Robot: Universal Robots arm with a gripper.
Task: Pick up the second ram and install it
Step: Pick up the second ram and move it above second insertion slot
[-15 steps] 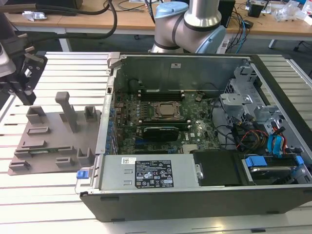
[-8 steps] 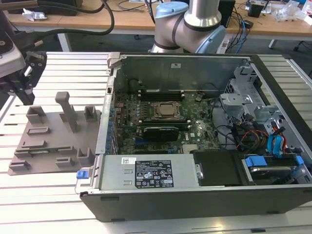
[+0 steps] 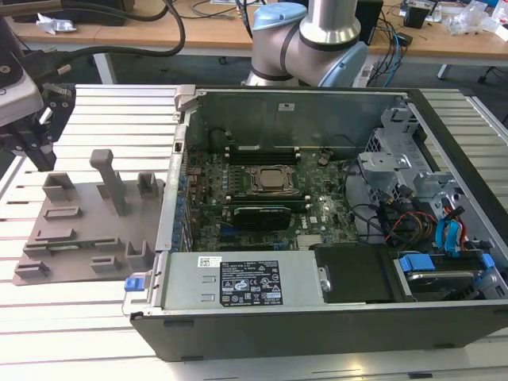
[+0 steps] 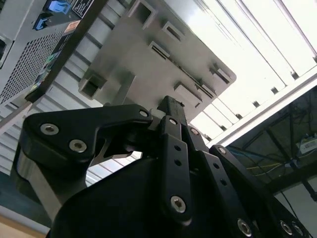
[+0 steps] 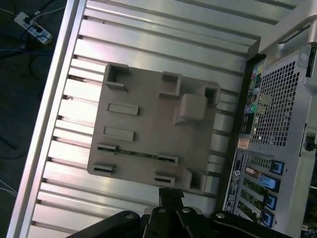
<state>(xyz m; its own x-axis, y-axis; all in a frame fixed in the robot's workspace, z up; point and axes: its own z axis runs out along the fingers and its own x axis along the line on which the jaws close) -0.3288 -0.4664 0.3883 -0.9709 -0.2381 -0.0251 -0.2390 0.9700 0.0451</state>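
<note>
Black metal pincer (image 5: 171,192), clenched on nothing, hangs by the grey plastic holder tray (image 5: 148,119) on the slatted aluminium table (image 5: 163,44); the slim dark-green second ram (image 5: 138,153) sits in 1 tray slot, beside the open computer case (image 3: 357,325)

Was a silver metal table (image 3: 71,341) made of long flat bars with thin gaps between them. Held two things. Carried a flat grey tray (image 3: 79,238) with small boxes and one tall post on it, toward the exterior view's left. Also carried a big open computer box (image 3: 317,333), toward the exterior view's right. Sat side by side, the tray's edge just beside the box's wall. Reached out past the tray on its other sides.
</note>
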